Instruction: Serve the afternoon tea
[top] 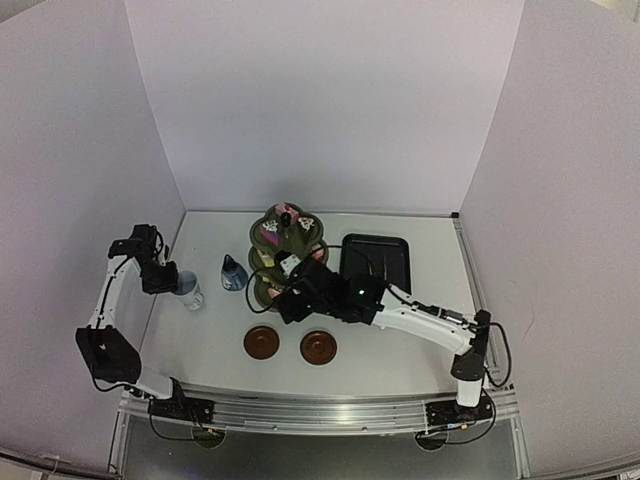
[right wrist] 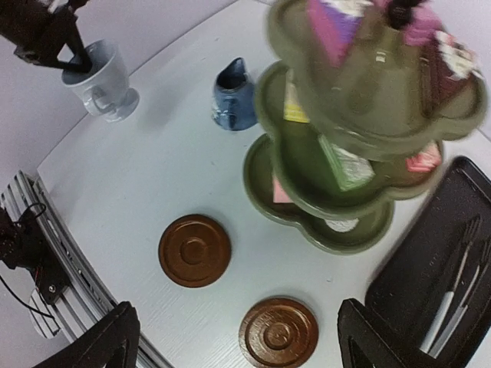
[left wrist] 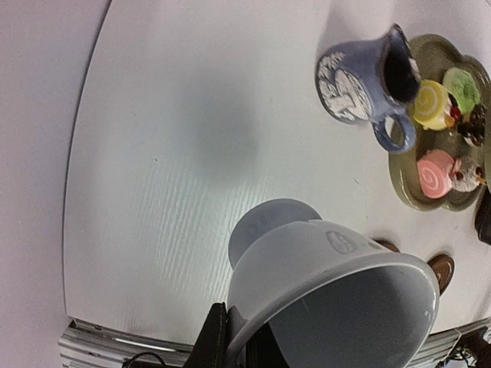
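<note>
The olive-green three-tier stand (top: 285,248) stands at the back middle of the table (top: 400,340), loaded with small cakes (left wrist: 435,173). On its bottom tier the left wrist view shows a pink swirl roll, a yellow swirl piece and a green one, and the upper tiers carry pink and pale pieces. Just beside the stand's left edge, close to it but apart, sits the small blue jug (top: 233,272), upright. Further left of the stand, past the jug, is the pale blue-white cup (top: 188,291), upright on its foot at table level; whether it bears fully on the surface cannot be told. The left gripper (right wrist: 73,57) is clamped on the cup's rim, one finger inside the bowl and the other outside. In front of the stand, toward the arm bases, lie a brown coaster (top: 263,343) and a second coaster (top: 318,347), side by side and apart, both bare. The right gripper (right wrist: 236,330) hovers over the table at the stand's near edge, above the coasters. Its jaws are spread wide with nothing between them. To the right of the stand, near its lobes, lies the black tray (top: 375,262), with a fork and another thin metal utensil (right wrist: 454,295) lying inside it.
</note>
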{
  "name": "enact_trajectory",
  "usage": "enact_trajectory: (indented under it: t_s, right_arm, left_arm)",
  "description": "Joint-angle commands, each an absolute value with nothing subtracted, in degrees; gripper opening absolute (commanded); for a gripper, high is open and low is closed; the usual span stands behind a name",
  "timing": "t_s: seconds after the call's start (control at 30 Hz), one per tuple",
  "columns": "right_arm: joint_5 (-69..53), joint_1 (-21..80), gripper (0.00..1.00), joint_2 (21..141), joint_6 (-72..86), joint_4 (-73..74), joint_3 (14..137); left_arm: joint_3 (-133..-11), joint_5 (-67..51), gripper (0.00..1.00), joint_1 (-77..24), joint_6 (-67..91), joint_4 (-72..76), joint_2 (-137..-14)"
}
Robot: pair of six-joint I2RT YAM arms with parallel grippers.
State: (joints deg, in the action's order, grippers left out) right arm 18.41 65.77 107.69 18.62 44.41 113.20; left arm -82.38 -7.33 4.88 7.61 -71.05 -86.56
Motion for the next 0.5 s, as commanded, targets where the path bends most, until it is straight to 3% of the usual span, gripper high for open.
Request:
enact_trajectory:
  t_s: [0.0,0.17,0.47]
  right_arm:
    - [19.5,71.5,0.86,119.9,10.5,44.5,125.6]
    - [16.1,73.9,0.84,131.8,9.0,44.5,138.3]
    - [18.1,74.7,0.73,139.3,12.3,43.1,145.6]
  left_arm:
    - [-78.8,-9.0,0.00,-2.5,13.1,-72.5,-78.1]
    - [-75.8,-8.5,0.00,-9.8,16.5,-70.6,-73.5]
    - [-72.3,-8.7,0.00,-16.8,20.2,-69.3,-72.3]
